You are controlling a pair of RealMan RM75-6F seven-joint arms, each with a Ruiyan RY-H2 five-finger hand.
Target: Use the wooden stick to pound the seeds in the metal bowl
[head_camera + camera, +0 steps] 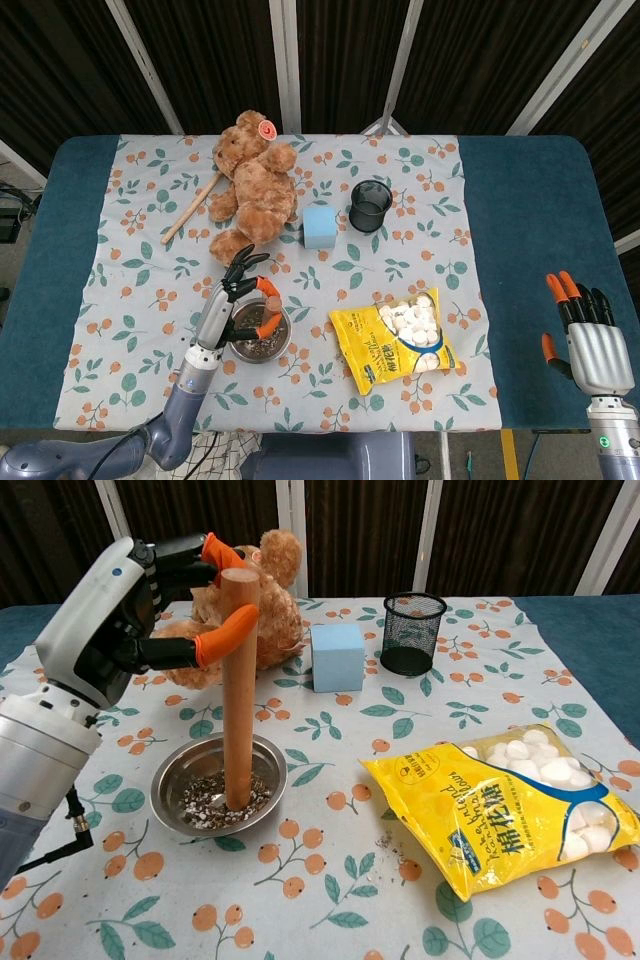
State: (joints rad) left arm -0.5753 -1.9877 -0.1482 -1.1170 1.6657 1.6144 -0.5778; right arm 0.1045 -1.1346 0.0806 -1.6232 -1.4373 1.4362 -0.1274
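Note:
My left hand grips the top of the wooden stick, which stands upright with its lower end in the seeds of the metal bowl. The thumb and a finger with orange tips wrap the stick near its upper end. In the head view the hand covers part of the stick. My right hand hangs open off the table's right front corner, holding nothing.
A yellow bag of white candies lies right of the bowl. Behind the bowl sit a brown teddy bear, a blue cube and a black mesh cup. A thin wooden rod lies left of the bear.

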